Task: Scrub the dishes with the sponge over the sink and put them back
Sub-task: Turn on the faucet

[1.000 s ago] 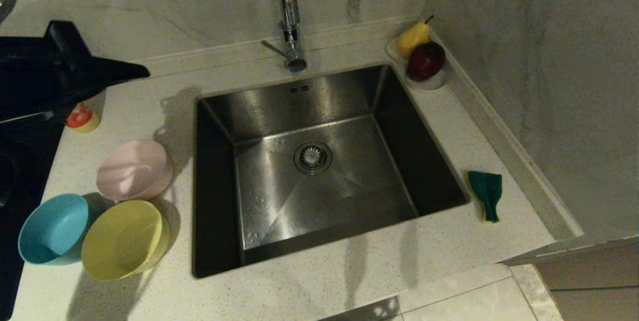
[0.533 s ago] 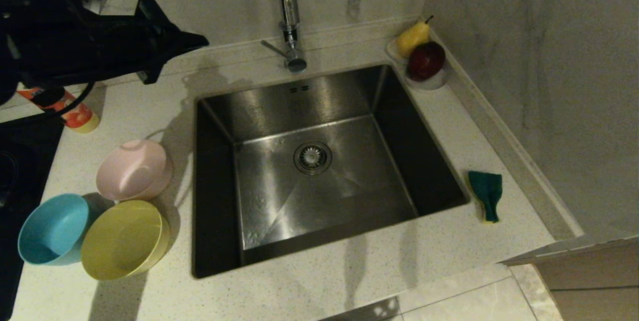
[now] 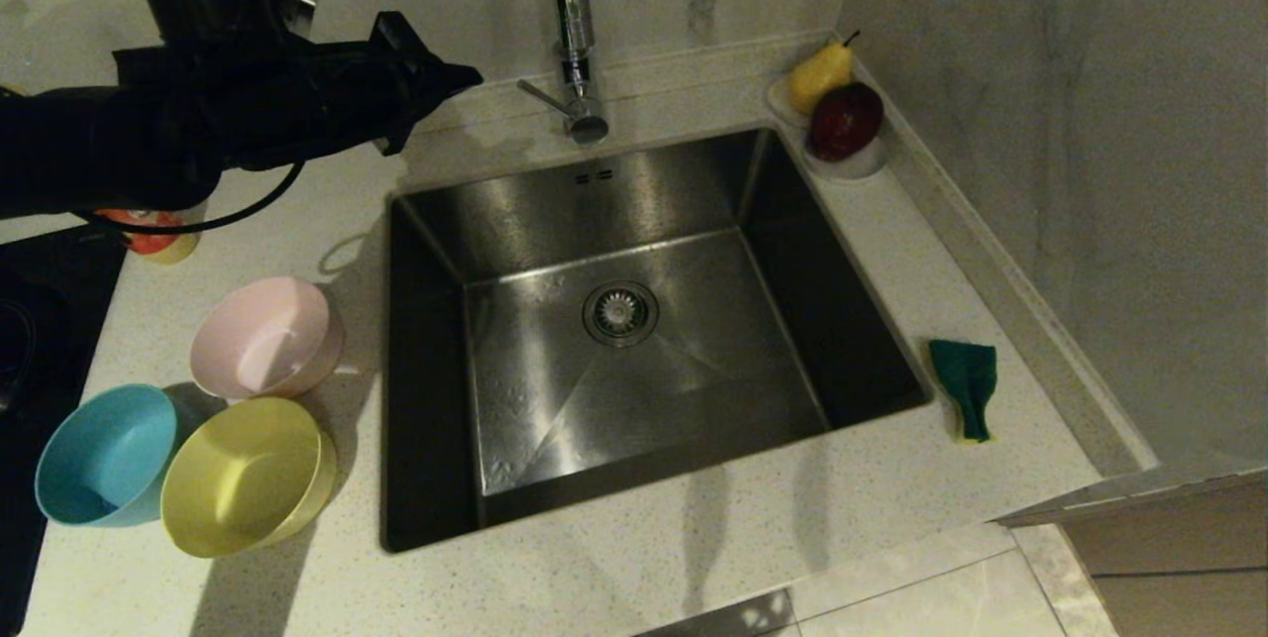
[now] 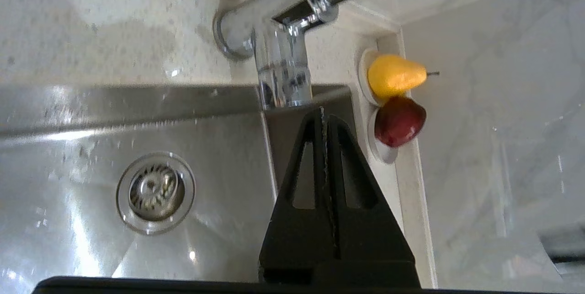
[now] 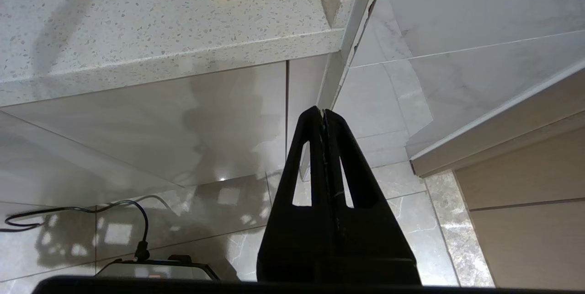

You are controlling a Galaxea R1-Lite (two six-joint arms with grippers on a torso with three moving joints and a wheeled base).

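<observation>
Three bowls sit clustered at the lower left of the head view, on the surface left of the sink (image 3: 634,320): one pink bowl (image 3: 265,337) nearest the basin, one blue bowl (image 3: 104,456) at the far left edge, and one yellow bowl (image 3: 248,476) below them, touching or nearly touching the blue one. None is lifted.

The left gripper (image 3: 464,77) hangs in the upper left of the frame, pointing right toward the tap (image 3: 573,33), its fingers pressed together and holding nothing. From it, the bowls lie well below and to the left, so the coming move, as I judge it, turns on bringing that gripper down and back toward the pink bowl, the closest of the three. The left arm is plainly the nearer one to the dishes.

One sponge (image 3: 966,387) lies on the surface just beside the sink's right rim, at the right of the frame, green side up, its long axis running roughly top to bottom of the picture; its far end looks bent, though the dim light makes that hard to confirm. It is well apart from the left gripper, and falls to the right arm's side.

The right gripper (image 5: 323,113) is parked below the surface's edge, over the floor, fingers together and empty.

Two saucers, one with a pear and one with a dark red fruit, stand at the upper right corner.
</observation>
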